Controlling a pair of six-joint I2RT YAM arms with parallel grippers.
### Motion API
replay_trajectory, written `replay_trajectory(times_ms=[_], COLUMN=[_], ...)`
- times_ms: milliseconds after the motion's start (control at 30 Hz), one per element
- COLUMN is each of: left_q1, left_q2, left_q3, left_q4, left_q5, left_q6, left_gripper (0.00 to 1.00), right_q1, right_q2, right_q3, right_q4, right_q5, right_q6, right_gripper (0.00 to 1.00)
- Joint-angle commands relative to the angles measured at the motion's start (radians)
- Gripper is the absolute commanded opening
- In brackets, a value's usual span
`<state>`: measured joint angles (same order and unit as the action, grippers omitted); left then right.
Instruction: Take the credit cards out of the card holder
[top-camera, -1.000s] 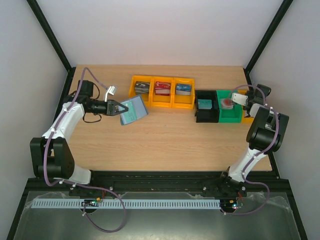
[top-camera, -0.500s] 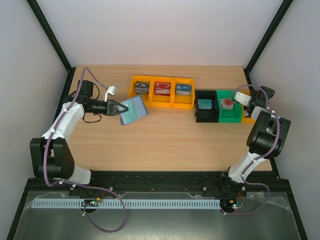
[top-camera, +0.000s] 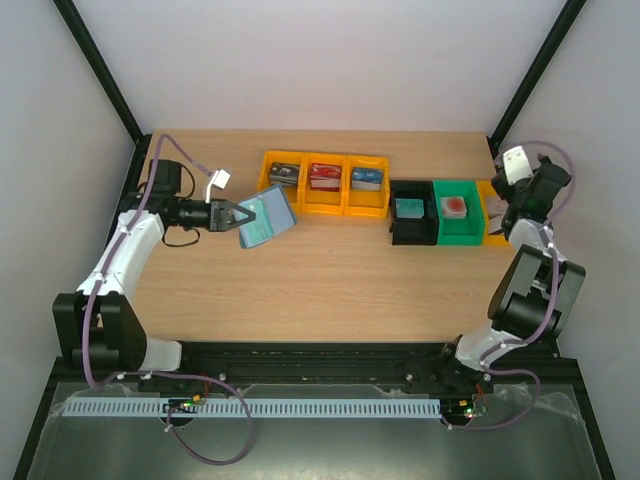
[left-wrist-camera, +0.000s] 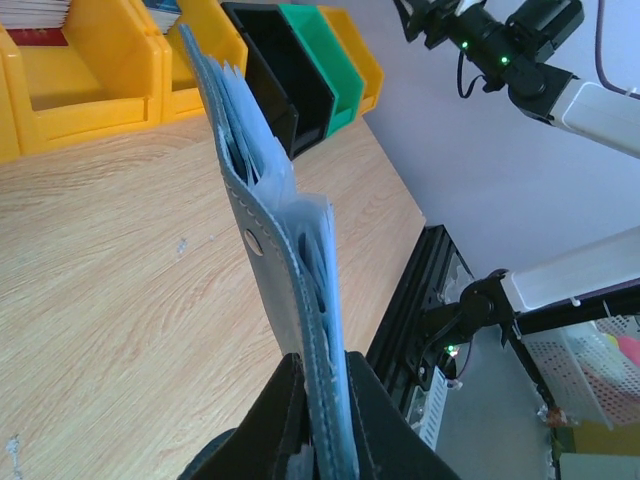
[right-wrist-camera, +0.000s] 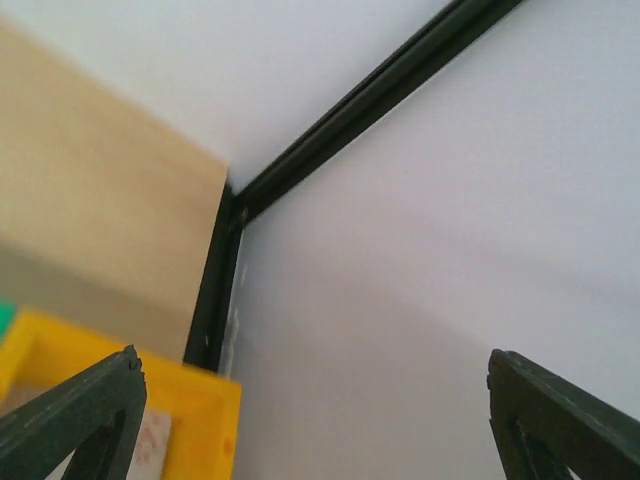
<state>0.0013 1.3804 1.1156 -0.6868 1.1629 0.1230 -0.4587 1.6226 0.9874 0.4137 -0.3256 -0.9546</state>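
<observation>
Left pincer (top-camera: 231, 214) is clamped on the bottom edge of the card holder (top-camera: 266, 221). It holds the holder upright and fanned open above the surface (top-camera: 330, 285), just left of the three yellow bins (top-camera: 325, 207), and has barely moved over the last second.

The change is on the other side. A second ago the right pincer (right-wrist-camera: 312, 400) hung over the end yellow bin with something pale at its tip. It has since swung out past the end yellow bin (right-wrist-camera: 130, 392) and lifted toward the corner of the frame. Its fingers now stand wide apart with nothing between them. I read that as one card just dropped off, leaving this arm free to go back for another.

Whether credit cards (left-wrist-camera: 300, 228) remain is hard to settle. The left wrist view shows thin pale leaves edge-on in the pockets, but cards and plastic sleeves look alike. A pale patch inside the end bin is blurred and cut off — possibly a card. From overhead the right pincer's fingers are lost against the arm.
</observation>
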Motion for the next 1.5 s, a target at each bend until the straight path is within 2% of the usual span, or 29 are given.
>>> replay_trajectory(times_ms=[0,167,300,400,467,600,700,900,1033,1133,1300,1467], left_q1=[0.007,0.001,-0.018,-0.03,-0.034,-0.035,-0.035,-0.035,-0.035,-0.035,-0.035,-0.035], left_q2=[-0.051,-0.087,-0.103,-0.113,-0.119,-0.122,-0.125,-0.125,-0.129,-0.129,-0.127,-0.127], left_q3=[-0.01,-0.046,-0.046,-0.044,-0.044,-0.028,-0.019,-0.019,-0.02,-0.02,-0.018,-0.017], left_q4=[0.017,0.045,0.017,-0.017,-0.037,-0.093,-0.12,-0.123,-0.126,-0.128,-0.133,-0.149], left_q5=[0.06,0.076,0.063,0.073,0.08,0.09,0.087,0.086,0.087,0.09,0.1,0.122], left_q6=[-0.007,-0.01,0.044,0.102,0.135,0.213,0.246,0.251,0.253,0.255,0.261,0.28], left_gripper=[0.02,0.02,0.02,0.02,0.02,0.02,0.02,0.02,0.02,0.02,0.02,0.02], right_q1=[0.035,0.157,0.326,0.487,0.633,0.867,0.965,1.11,1.137,1.151,1.18,1.18], right_q2=[-0.102,-0.188,-0.239,-0.241,-0.226,-0.193,-0.176,-0.121,-0.086,-0.07,-0.036,-0.001], right_q3=[0.001,-0.005,0.002,0.016,0.047,0.138,0.185,0.233,0.237,0.211,0.194,0.191], right_q4=[0.123,0.135,0.081,0.052,0.02,-0.119,-0.155,-0.22,-0.296,-0.27,-0.299,-0.3], right_q5=[-0.053,-0.016,0.002,-0.163,-0.295,-0.514,-0.651,-0.713,-0.712,-0.725,-0.726,-0.74], right_q6=[0.497,0.827,1.119,1.228,1.236,1.137,1.157,1.245,1.263,1.313,1.301,1.314], right_gripper=[0.9,0.89,0.88,0.91,0.94,0.94,0.9,0.61,0.5,0.39,0.3,0.26])
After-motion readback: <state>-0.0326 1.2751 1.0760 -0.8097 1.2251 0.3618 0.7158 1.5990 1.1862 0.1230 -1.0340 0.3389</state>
